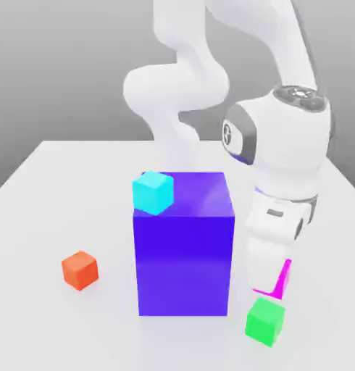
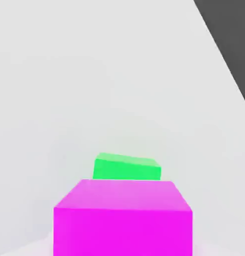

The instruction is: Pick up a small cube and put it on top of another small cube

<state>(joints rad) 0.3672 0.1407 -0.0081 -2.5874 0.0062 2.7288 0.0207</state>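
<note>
Room is tight where we work: our claw (image 1: 276, 284) is raised above the tabletop (image 1: 35, 217), pressed together on the small magenta cube (image 1: 283, 279), which is held clear of the tabletop, just off the exterior view's right side of the big blue-violet block (image 1: 184, 246). The green cube (image 1: 265, 321) lies lower than the magenta one, toward the near edge. We count four small cubes: one magenta, one green, one orange (image 1: 80, 269) well apart on the exterior view's left, and one cyan (image 1: 153, 192) on the block's top corner. Bare tabletop spreads beyond the green cube in the hand view.
</note>
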